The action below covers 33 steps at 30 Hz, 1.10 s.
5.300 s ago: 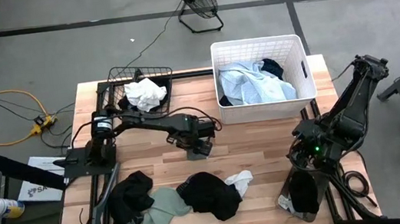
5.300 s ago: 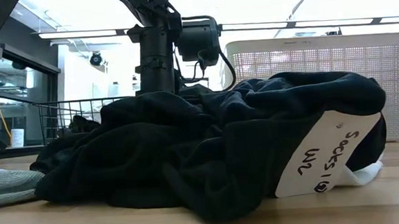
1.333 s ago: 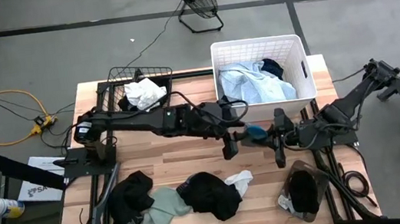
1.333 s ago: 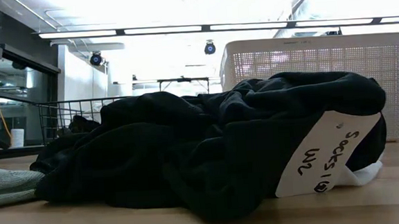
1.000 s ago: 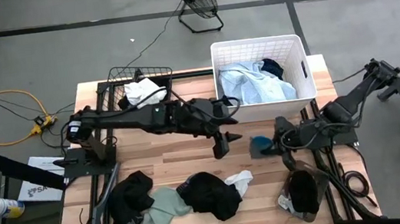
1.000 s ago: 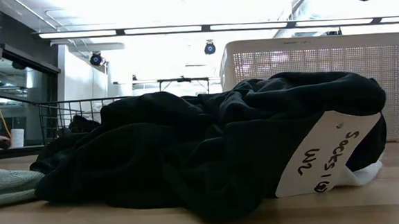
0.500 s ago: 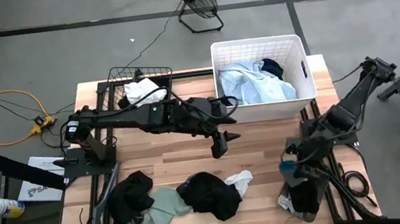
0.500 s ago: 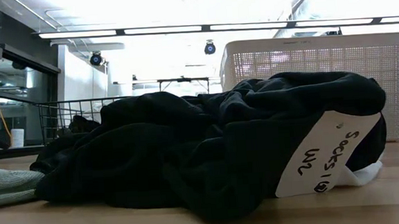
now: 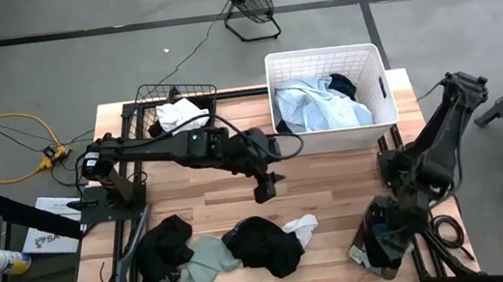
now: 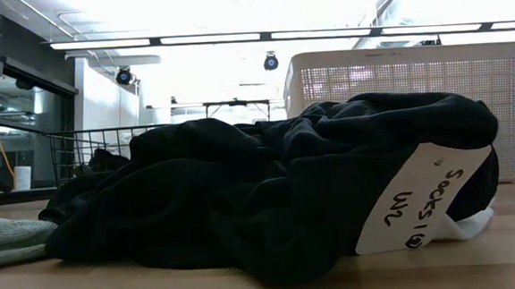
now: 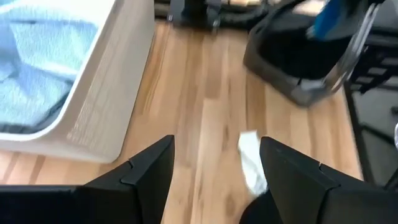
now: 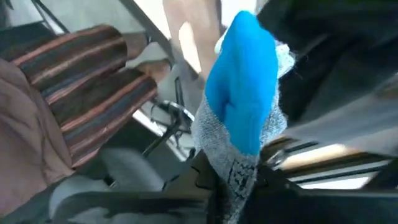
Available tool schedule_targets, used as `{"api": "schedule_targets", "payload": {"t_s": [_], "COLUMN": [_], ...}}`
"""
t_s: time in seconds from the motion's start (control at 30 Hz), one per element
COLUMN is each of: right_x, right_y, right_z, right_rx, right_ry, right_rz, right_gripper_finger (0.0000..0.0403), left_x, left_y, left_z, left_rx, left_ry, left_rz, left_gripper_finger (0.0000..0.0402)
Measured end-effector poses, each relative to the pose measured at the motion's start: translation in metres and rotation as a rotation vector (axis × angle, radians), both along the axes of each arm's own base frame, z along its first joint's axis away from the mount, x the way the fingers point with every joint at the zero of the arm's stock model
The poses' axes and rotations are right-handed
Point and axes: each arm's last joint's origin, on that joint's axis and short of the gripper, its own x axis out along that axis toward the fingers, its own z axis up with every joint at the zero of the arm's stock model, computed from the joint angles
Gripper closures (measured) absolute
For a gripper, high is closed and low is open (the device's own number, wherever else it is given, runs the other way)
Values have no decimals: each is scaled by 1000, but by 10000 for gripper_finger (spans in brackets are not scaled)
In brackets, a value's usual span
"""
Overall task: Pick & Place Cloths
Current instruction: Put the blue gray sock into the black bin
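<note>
High view lays out the whole table: the left gripper hangs over bare wood near the middle, just short of the white basket, while the right gripper is down at the table's near right corner, over a dark bin there. A row of cloths lies along the near edge: a black one at the left, a sage one beside it, then a black heap with a white piece at its right. Pale blue fabric fills the white basket, and a white cloth sits in the wire basket at the far left. Left wrist view adds what the overhead cannot: its two fingers stand well apart with nothing between them, wood and the white piece showing through the gap. Right wrist view shows the fingers closed tight on a sock (blue toe, grey knit body). Low view sees neither gripper; the black heap fills it, with a tag handwritten "Socks" on its right side.
</note>
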Motion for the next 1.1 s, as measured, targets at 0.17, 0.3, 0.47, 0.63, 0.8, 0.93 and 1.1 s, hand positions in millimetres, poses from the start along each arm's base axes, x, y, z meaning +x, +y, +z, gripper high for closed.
{"api": "schedule_targets", "payload": {"t_s": [0.17, 0.3, 0.47, 0.63, 0.8, 0.93, 1.1], "right_x": [10, 18, 23, 27, 28, 27, 27], "right_y": [20, 30, 39, 45, 45, 42, 38], "right_z": [-8, -18, -35, -56, -81, -94, -103], "right_rx": [57, 62, 19, -79, -220, -331, -451], "right_ry": [27, 58, 149, 235, 343, 399, 372], "right_rz": [-18, -36, -47, -57, -70, -77, -112], "right_gripper_finger": [398, 398, 398, 398, 398, 398, 398], "left_x": [-2, -3, -3, -3, -4, -6, -6], "left_y": [1, 1, 1, 1, 1, 1, 1], "left_z": [-3, -3, -4, -4, -5, -7, -8], "left_rx": [37, 51, 54, 55, 56, 58, 53], "left_ry": [42, 43, 51, 57, 71, 95, 108], "left_rz": [-5, -16, -19, -19, -19, -20, -27], "left_gripper_finger": [170, 170, 170, 170, 170, 170, 170]}}
